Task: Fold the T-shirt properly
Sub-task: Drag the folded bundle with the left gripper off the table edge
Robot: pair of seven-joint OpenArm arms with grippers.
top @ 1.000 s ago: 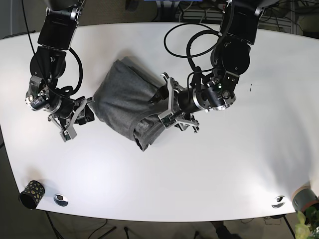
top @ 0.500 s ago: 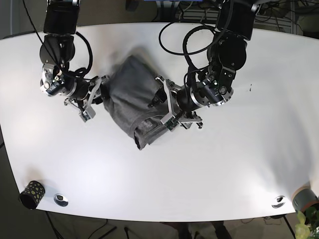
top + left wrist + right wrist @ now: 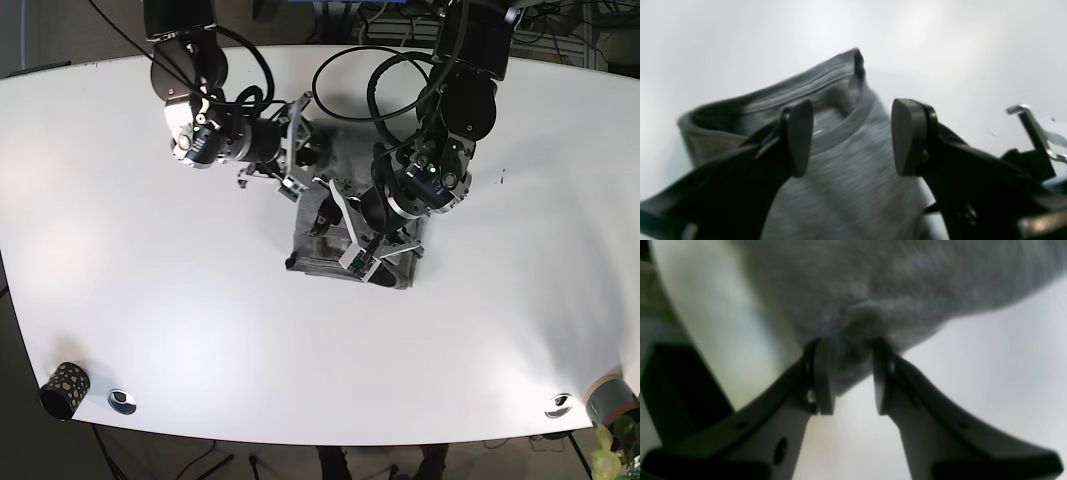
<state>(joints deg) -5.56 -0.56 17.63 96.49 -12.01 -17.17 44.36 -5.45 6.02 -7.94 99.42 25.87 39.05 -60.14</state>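
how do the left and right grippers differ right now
The left gripper has its jaws wide apart, with the grey T-shirt lying loose between them; the right gripper is closed, pinching a bunched fold of the shirt. The left faces the collar end, the right a plain edge. Both have dark fingers and sit over the shirt on the white table.

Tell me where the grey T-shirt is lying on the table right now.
In the base view the grey T-shirt lies folded at the upper middle of the white table, between the right hand and the left hand.
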